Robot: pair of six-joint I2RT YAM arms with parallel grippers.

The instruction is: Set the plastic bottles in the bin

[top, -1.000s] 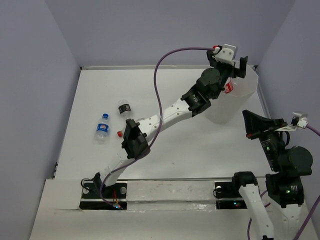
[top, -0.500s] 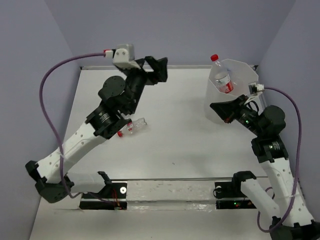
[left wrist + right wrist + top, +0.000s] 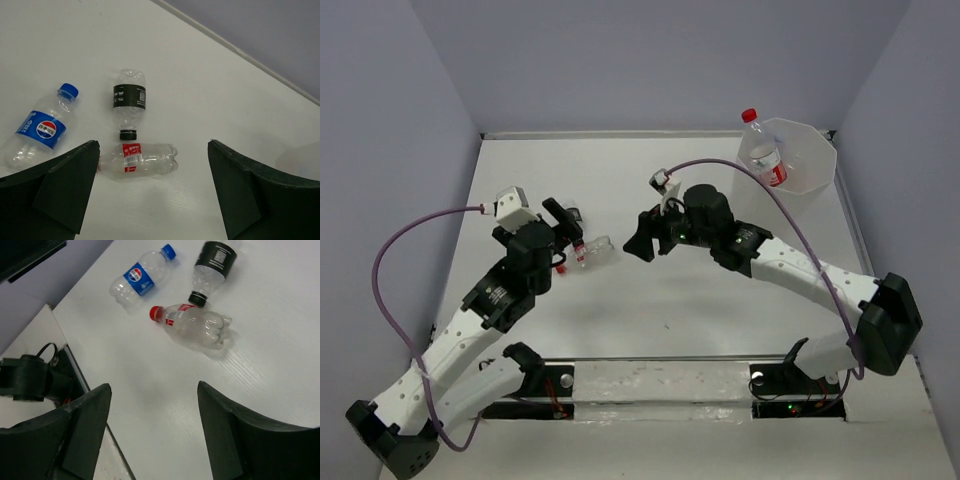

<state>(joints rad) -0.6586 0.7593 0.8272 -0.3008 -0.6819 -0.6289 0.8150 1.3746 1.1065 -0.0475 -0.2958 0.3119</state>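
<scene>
On bench (image 3: 720,300) left of centre: red-label bottle (image 3: 137,160) lies flat, just ahead of spread, empty left fingers (image 3: 70,185), long axis running finger to finger. Right fingers (image 3: 225,435) parted, empty, farther off. Bin (image 3: 820,175) far right.

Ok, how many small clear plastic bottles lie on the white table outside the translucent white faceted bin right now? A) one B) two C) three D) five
C: the left wrist view shows three lying close together, the blue-capped blue-label bottle, the black-label bottle and the red-label bottle, none of them in the bin.
</scene>
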